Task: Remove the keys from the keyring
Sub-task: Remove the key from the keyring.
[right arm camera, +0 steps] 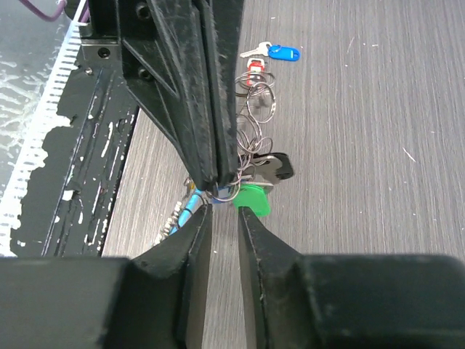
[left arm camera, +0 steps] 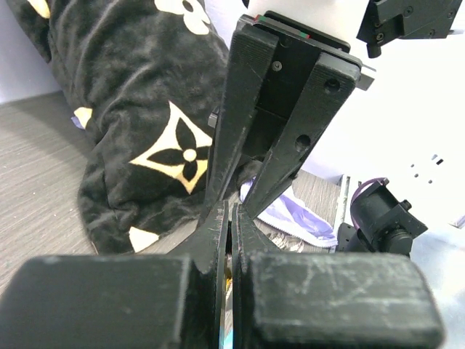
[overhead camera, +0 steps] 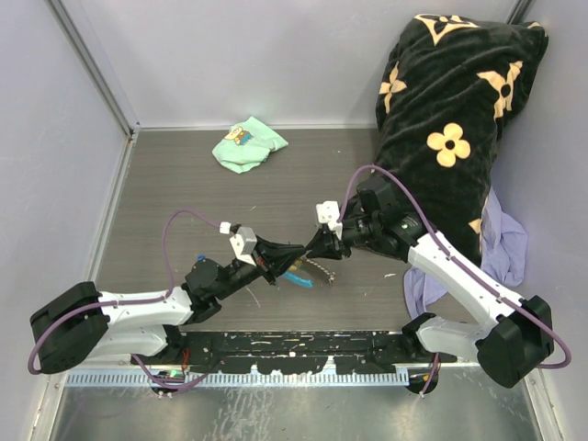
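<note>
My left gripper [overhead camera: 287,252] is shut on the keyring [right arm camera: 227,190] and holds it well above the table. The ring's loops [right arm camera: 256,109] hang in a bunch beside its fingers [right arm camera: 207,109]. A green-tagged key [right arm camera: 253,201], a black-headed key [right arm camera: 275,166] and a red-tagged key [right arm camera: 256,67] hang from them. The sky-blue fob [overhead camera: 299,277] and grey chain [overhead camera: 322,270] trail below. A blue-tagged key [right arm camera: 283,52] lies on the table farther off. My right gripper [overhead camera: 319,246] faces the left one tip to tip, its fingers [right arm camera: 196,233] slightly apart and empty, just short of the ring.
A mint-green cloth [overhead camera: 248,144] lies at the back of the table. A black flowered cushion [overhead camera: 450,119] fills the back right, with a lilac cloth [overhead camera: 503,241] under it. A black rail [overhead camera: 294,354] runs along the near edge. Grey walls [overhead camera: 55,119] close in the left side and the back.
</note>
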Robot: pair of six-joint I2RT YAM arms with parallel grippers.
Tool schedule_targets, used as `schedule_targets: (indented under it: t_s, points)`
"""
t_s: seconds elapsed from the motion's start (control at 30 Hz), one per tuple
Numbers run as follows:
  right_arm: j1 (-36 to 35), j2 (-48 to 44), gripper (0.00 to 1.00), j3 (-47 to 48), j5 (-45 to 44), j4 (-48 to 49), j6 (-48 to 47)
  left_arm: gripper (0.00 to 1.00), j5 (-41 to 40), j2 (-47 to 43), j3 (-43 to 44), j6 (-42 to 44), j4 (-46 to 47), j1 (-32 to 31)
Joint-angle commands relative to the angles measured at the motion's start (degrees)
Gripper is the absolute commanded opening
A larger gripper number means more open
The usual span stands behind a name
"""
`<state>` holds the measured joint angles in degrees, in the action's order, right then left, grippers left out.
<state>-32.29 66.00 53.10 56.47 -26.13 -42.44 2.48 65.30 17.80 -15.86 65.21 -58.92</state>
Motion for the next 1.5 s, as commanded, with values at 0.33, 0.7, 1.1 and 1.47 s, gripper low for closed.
schedule_targets:
  t_s: [0.33,0.7,1.1,1.47]
  points:
    - [0.9,-1.0,0.38,3.1,9.7,-3.2,-0.7,0.00,2.6,-6.1,0.0,2.1,4.0,0.0]
    - [0.9,-1.0,0.37,6.5,10.0,-4.1,2.0,0.00,5.0,-6.0,1.0,1.2,3.4,0.0]
    - [-0.4,-0.1,0.24,4.2,10.1,-1.6,2.3,0.00,5.9,-4.3,1.9,0.0,5.1,-0.1]
    - [-0.5,0.2,0.19,3.0,10.9,-0.6,2.3,0.00,5.8,-3.4,1.9,-0.9,6.8,0.0]
